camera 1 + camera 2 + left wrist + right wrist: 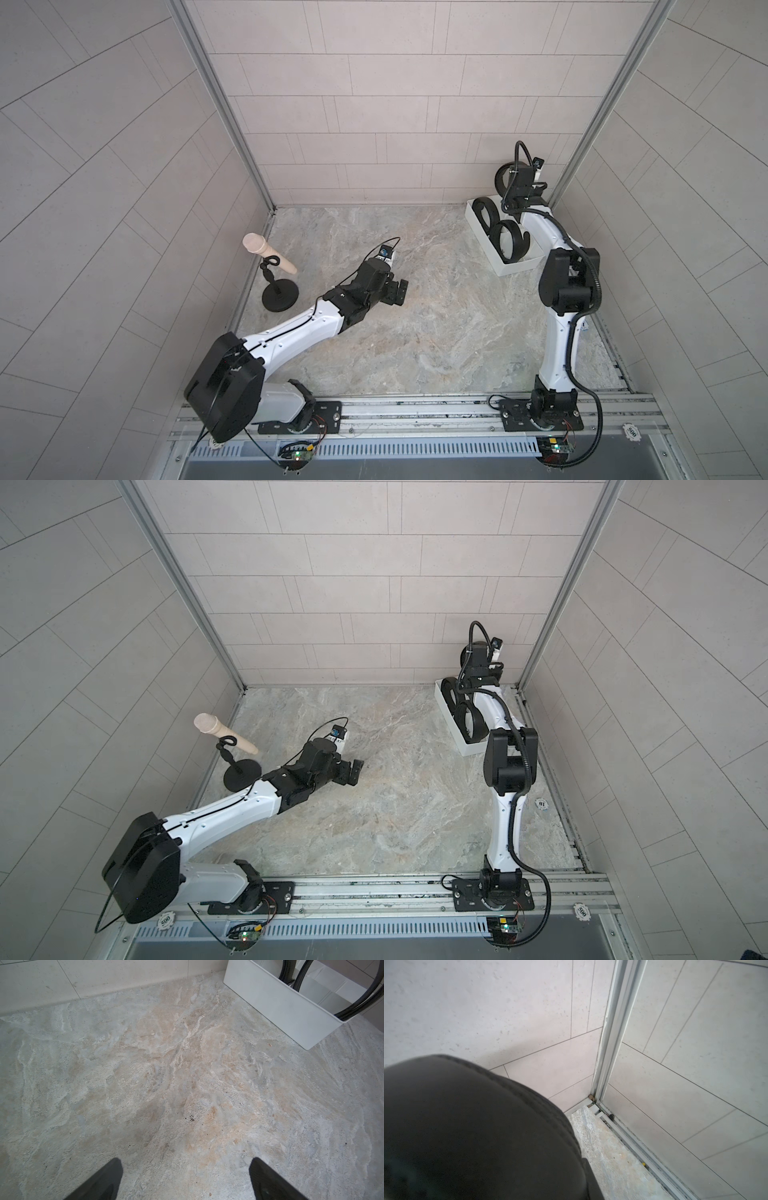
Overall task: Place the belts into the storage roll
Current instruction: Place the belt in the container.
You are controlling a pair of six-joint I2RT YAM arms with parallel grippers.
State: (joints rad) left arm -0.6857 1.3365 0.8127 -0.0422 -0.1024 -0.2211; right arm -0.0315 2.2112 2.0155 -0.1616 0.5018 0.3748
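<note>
**Right wrist view crowded by the third belt [467,1126], held above the storage roll [480,237]**

A dark, matte strap with a faint grain and stitched lines near its edge fills much of that picture, so close that it blurs. The fingers gripping it are hidden there. In both top views the right tool [513,189] is in the far right corner, clamped on this rolled belt. The belt hangs clear above the far end of the roll, in front of the tiled back wall. It is carried on edge, probably so it can go down the same way its neighbours sit.

Two belts already stand on edge inside the white, low-walled rectangular tray: a far coil [484,210] and a near coil [509,241], close together. Each is a springy black ring, and the near one's tail curls out to the right. The tray wall looks like smooth, hard plastic. The arm hides which compartment is free.

The left tool [398,293] has its jaws wide apart and holds nothing. It sits low over the bare, marbled stone-look surface [415,340], left of middle and well apart from the roll, likely parked out of the way. A black round-based stand [280,296] carrying a beige peg [266,251] is at the far left.

Judging by this, only lowering and releasing the last belt remains.
</note>
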